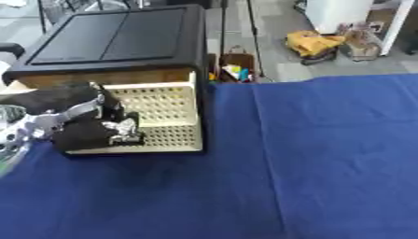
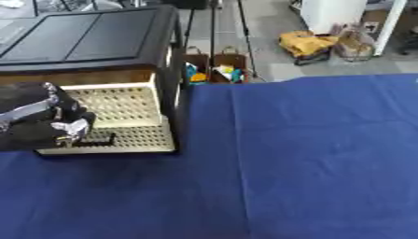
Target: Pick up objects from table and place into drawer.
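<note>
The black-and-silver left robot hand (image 1: 90,122) covers the near left part of the cream perforated plastic drawer (image 1: 167,116); whatever lies beneath it, and its finger pose, cannot be told.

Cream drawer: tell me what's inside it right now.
The robot's left hand is at the front of the open cream drawer. Perforated walls and floor show; the hand covers the drawer's left part, hiding anything beneath.

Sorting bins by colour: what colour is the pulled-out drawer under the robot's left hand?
Cream, perforated with small holes; the drawer shows best in the right eye view.
</note>
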`<state>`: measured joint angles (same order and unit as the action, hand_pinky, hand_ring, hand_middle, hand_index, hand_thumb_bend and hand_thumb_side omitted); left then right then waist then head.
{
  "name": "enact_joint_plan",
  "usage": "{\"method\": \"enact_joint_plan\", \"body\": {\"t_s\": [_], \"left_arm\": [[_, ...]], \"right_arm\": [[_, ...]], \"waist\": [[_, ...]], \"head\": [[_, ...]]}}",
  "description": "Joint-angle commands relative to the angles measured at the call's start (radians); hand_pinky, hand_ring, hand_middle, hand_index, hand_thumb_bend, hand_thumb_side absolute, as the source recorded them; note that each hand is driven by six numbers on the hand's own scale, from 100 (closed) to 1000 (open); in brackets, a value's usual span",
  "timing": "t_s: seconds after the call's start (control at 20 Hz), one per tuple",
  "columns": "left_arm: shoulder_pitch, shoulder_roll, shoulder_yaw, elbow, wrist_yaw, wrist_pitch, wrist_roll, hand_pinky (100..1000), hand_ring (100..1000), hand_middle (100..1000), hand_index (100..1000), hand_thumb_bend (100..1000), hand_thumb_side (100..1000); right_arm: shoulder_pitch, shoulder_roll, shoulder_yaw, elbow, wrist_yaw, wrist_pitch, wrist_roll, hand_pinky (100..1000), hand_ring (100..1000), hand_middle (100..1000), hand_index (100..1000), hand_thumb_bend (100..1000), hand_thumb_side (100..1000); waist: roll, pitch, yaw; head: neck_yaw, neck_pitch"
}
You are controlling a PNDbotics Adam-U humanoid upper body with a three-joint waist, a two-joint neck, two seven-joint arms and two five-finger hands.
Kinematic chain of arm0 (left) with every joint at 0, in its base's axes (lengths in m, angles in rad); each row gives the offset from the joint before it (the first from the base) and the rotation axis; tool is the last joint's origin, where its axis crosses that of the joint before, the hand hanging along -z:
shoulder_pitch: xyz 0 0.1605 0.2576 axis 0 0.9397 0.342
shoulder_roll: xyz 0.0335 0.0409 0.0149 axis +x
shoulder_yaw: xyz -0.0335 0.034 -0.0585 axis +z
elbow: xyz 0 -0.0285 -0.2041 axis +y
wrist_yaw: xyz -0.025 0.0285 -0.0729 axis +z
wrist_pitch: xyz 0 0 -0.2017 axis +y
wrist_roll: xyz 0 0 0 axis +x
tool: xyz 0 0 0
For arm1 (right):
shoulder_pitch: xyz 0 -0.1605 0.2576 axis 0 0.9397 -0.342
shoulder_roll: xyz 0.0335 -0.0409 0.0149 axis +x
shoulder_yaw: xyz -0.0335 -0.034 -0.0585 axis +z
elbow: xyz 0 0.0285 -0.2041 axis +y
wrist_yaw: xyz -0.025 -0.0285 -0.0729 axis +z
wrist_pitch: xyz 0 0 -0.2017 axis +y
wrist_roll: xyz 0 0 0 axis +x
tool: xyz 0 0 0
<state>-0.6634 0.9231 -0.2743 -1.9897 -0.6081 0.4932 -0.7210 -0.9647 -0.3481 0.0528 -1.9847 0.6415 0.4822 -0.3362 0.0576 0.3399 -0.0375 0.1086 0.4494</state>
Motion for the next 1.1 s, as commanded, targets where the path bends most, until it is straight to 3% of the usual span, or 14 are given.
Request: {"method": "enact_joint_plan", "body": {"t_s": [0.05,1.1], "left_arm": [[-0.021,0.016,0.018,-0.010,-0.005,0.056,-0.048,100,314,615,912,100,1000],[-0.046,0.004,0.016,0.014,-0.004,0.085,-0.062,100,302,825,980,100,1000]], "right_arm": [[-0.020,-0.014,-0.009,-0.015,0.000,0.001,0.000,777,817,521,636,278,1000],[-0.022,-0.011,-0.011,-0.015,0.000,-0.001,-0.005,780,819,520,630,279,1000]], "waist": [[0.000,-0.017,-0.002],[0.011,-0.010,-0.016]], "head": [[0.004,-0.010],[0.018,-0.015]]}}
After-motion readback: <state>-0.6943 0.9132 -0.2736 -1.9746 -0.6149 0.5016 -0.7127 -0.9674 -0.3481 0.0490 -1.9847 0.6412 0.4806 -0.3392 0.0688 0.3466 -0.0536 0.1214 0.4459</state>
